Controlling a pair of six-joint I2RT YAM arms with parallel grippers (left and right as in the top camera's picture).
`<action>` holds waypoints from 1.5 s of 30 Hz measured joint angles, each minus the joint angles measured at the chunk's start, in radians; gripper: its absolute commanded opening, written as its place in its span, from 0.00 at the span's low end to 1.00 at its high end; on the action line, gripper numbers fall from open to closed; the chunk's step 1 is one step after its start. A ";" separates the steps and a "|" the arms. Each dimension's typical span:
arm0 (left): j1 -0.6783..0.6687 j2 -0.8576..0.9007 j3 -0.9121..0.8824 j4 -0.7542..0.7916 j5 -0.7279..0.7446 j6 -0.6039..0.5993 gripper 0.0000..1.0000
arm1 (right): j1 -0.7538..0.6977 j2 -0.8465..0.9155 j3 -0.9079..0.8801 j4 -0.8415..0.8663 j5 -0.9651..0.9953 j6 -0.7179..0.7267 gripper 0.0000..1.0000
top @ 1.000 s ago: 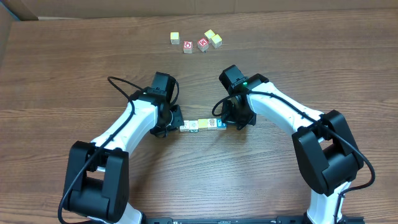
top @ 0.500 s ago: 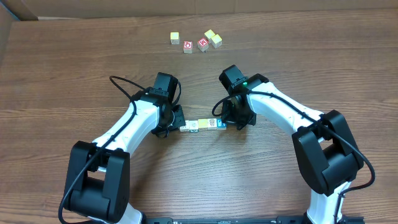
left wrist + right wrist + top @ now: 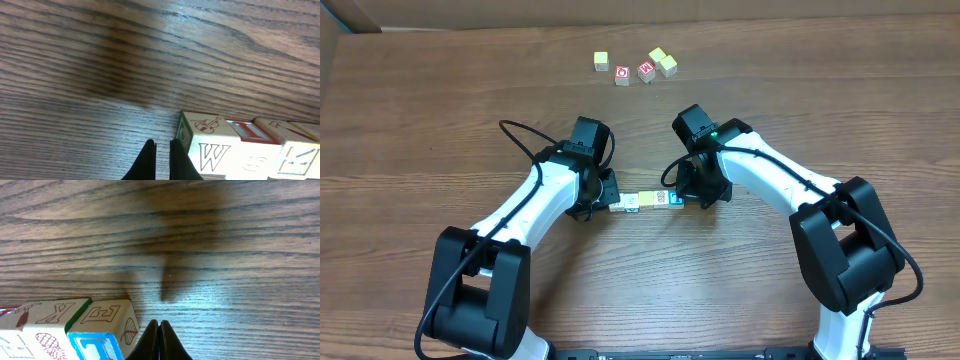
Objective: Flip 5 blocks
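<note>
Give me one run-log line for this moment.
left gripper: shut, beside row's end | right gripper: shut, beside other end | block row: on table between them

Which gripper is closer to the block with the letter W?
Left. The left gripper, shut, sits right beside the W block at one end of the row; the right gripper is at the other end, by the E block.

We're looking at a brown wooden table (image 3: 440,120). A short row of blocks (image 3: 647,200) lies mid-table, and three pale cubes (image 3: 601,61) and two red-faced cubes (image 3: 622,75) sit near the far edge.
</note>
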 measured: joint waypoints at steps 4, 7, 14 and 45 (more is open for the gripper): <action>0.000 0.000 0.000 0.002 -0.001 0.000 0.04 | 0.000 0.000 0.000 0.000 0.000 0.000 0.04; 0.000 0.000 0.000 0.005 -0.001 0.000 0.04 | 0.000 0.000 0.000 0.000 0.000 0.000 0.04; 0.000 0.000 -0.001 0.006 -0.004 0.008 0.04 | 0.000 0.000 0.000 0.000 0.000 0.000 0.04; 0.000 0.000 -0.035 0.082 0.012 0.011 0.04 | 0.000 0.000 0.000 0.004 -0.033 0.000 0.04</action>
